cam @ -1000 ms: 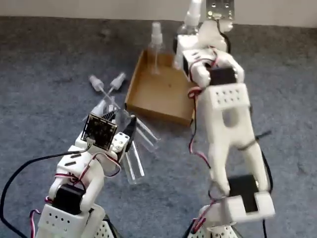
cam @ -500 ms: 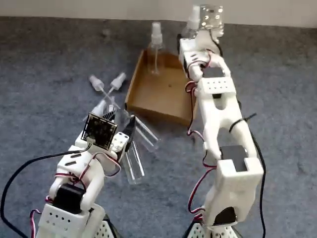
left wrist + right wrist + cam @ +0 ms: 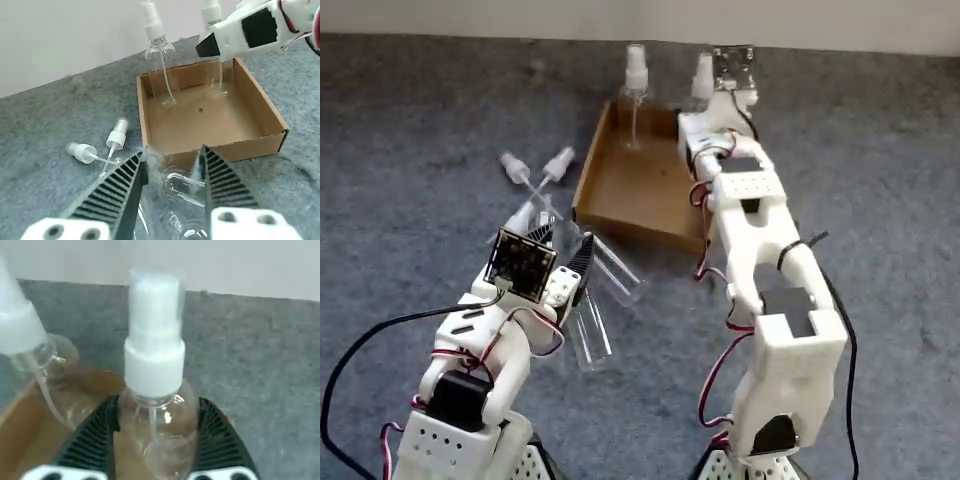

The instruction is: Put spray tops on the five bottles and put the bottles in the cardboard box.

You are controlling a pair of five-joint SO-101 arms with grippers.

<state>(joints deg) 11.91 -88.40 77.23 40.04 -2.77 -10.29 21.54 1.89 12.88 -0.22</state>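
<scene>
**Right claw clamped on a capped bottle at the box's far corner; left claw closed on uncapped stock.**

The right gripper point(image 3: 156, 415) has both jaws pressed against the body of a capped bottle point(image 3: 154, 382), held upright at the far corner of the cardboard box point(image 3: 640, 228), evidently so that it stands when set down. A second capped bottle point(image 3: 636, 95) stands upright inside at the other far corner, just beside it. The left gripper point(image 3: 172, 165) holds an uncapped bottle: its jaws are closed on it over the other uncapped bottles point(image 3: 590, 330), which lie on the carpeted table point(image 3: 440, 110) just outside the box's near wall. Three loose spray tops point(image 3: 515, 165) lie near them, within that arm's reach. Judgement: two of five bottles dealt with.
</scene>
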